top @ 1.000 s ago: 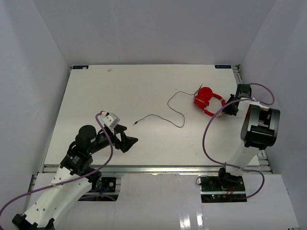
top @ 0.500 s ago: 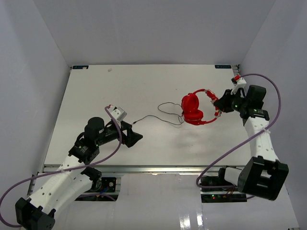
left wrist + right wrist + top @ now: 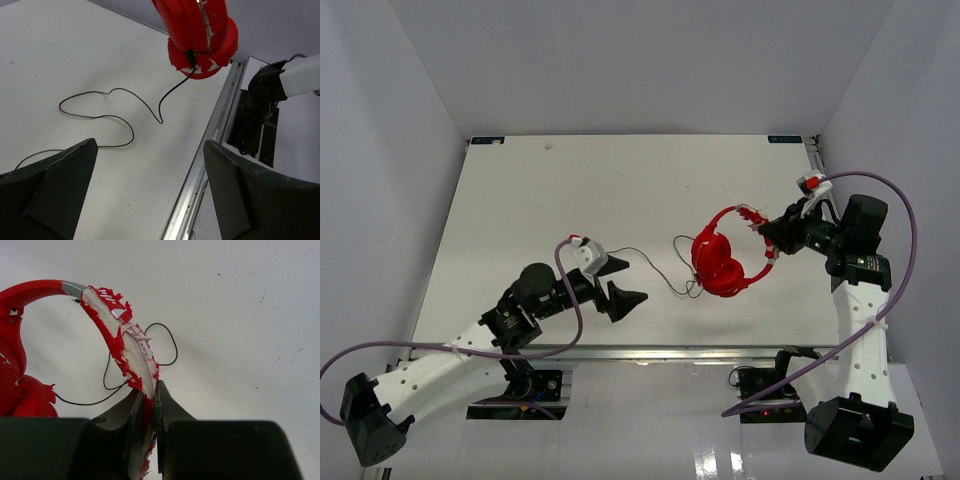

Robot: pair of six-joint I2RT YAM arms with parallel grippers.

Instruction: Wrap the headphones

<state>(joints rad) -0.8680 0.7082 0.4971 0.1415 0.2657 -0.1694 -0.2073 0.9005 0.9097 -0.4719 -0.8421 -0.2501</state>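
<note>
Red headphones (image 3: 716,266) pinched by the headband (image 3: 125,347) in my right gripper (image 3: 148,389); my left gripper (image 3: 149,150) gapes wide near cable (image 3: 120,89).

top cam: high, looking down on whole table (image 3: 520,200); wrist cams low and close, all three share headphones (image 3: 715,265)

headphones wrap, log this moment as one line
right end effector: shut on headphones headband | left end effector: open, empty, facing cable | cable: loose, not yet wrapped

A thin black cable (image 3: 120,90) lies in loose curves on the white table (image 3: 520,190).
</note>
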